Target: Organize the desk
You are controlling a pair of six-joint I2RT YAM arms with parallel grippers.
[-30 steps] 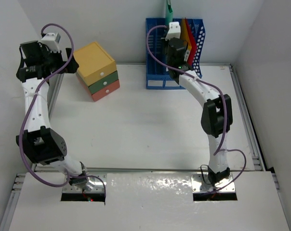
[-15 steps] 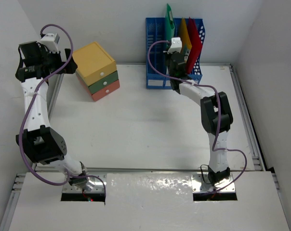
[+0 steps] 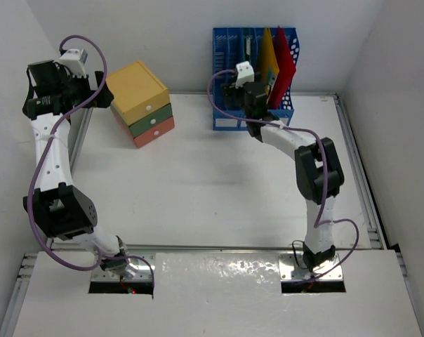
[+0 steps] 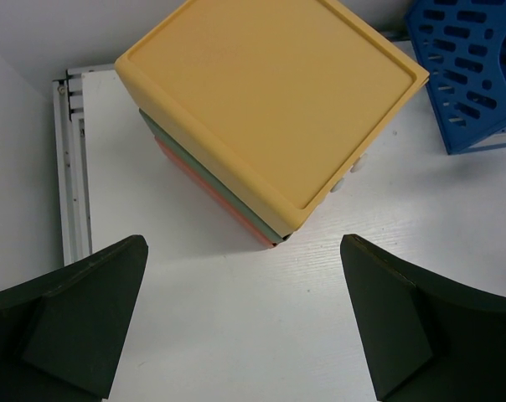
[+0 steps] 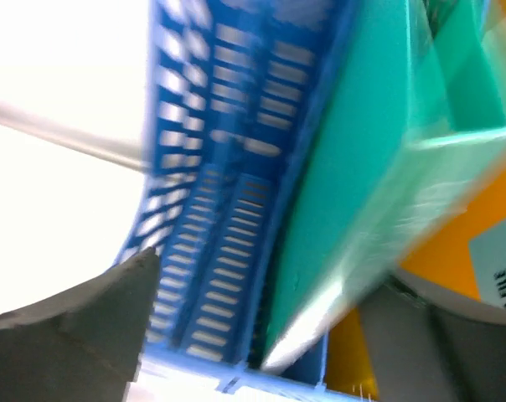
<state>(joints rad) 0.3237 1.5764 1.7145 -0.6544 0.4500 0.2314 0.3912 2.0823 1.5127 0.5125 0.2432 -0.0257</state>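
Note:
The desk point(image 3: 212, 182) is a white tabletop with metal rails. At its back stands a blue file rack point(image 3: 229, 77) holding a yellow folder point(image 3: 268, 53) and a red folder point(image 3: 286, 60). My right gripper point(image 3: 250, 90) hovers at the rack's front. In the right wrist view it point(image 5: 261, 335) is open, and a green folder point(image 5: 379, 167) stands in a rack slot point(image 5: 211, 251) between its spread fingers, beside the yellow folder point(image 5: 479, 243). My left gripper point(image 3: 102, 88) is open beside a yellow-green-orange drawer box point(image 3: 142, 102). Below its point(image 4: 245, 327) fingers lies bare desk point(image 4: 236, 268).
The drawer box point(image 4: 278, 100) sits at the back left, close to the left rail point(image 4: 73, 167). A corner of the blue rack point(image 4: 479, 67) shows in the left wrist view. White walls close in the desk on three sides.
The right gripper lowered the green folder into the rack, opened, and dropped lower in front of the rack. The left arm has not moved.

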